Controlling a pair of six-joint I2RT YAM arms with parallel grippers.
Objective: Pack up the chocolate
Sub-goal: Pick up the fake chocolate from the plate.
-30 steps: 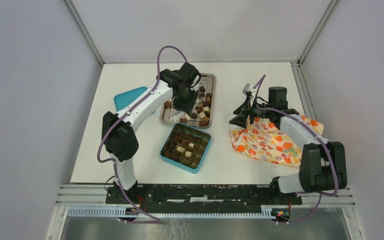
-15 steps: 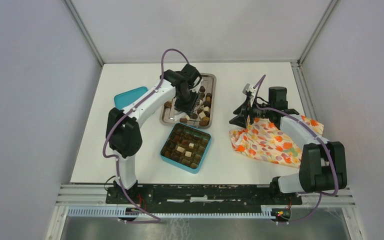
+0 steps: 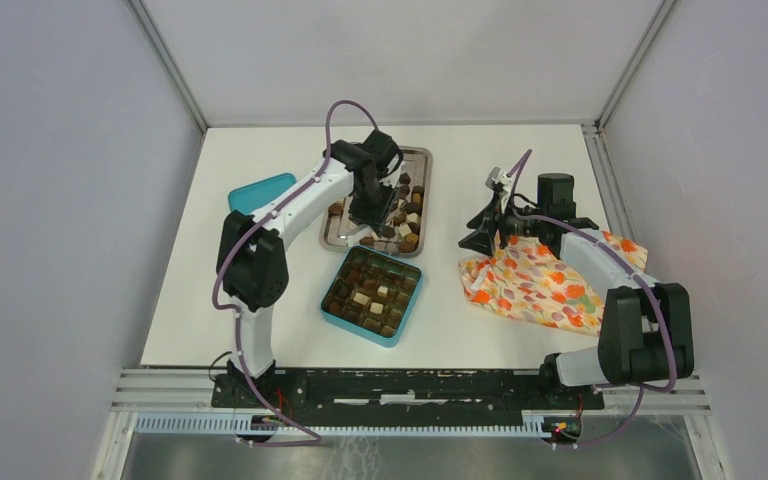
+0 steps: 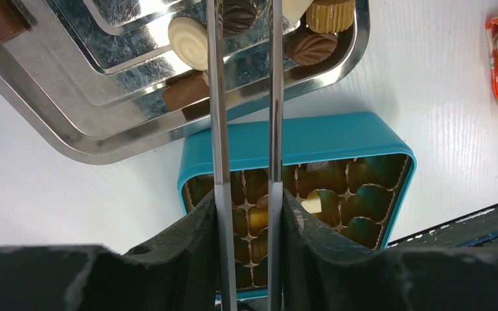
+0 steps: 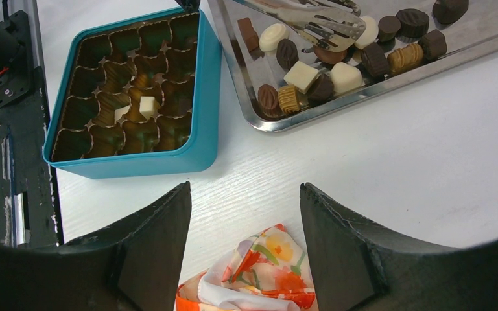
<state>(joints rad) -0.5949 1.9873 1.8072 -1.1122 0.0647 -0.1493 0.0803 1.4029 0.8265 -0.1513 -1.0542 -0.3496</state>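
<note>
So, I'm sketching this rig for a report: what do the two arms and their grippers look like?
Both the left arm and right arm have white links between bulky black joint housings, each trailed by a looping purple cable. The left gripper has black fingers holding a pair of steel tongs with slotted ends; the right gripper has broad, matte black wedge fingers. No markings show.

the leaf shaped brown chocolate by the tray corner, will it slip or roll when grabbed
The leaf chocolate looks domed and glossy, so it may slip under a pinch. Small and solid-looking, likely light. It sits by the rim of the steel tray, so a push may wedge it.
</note>
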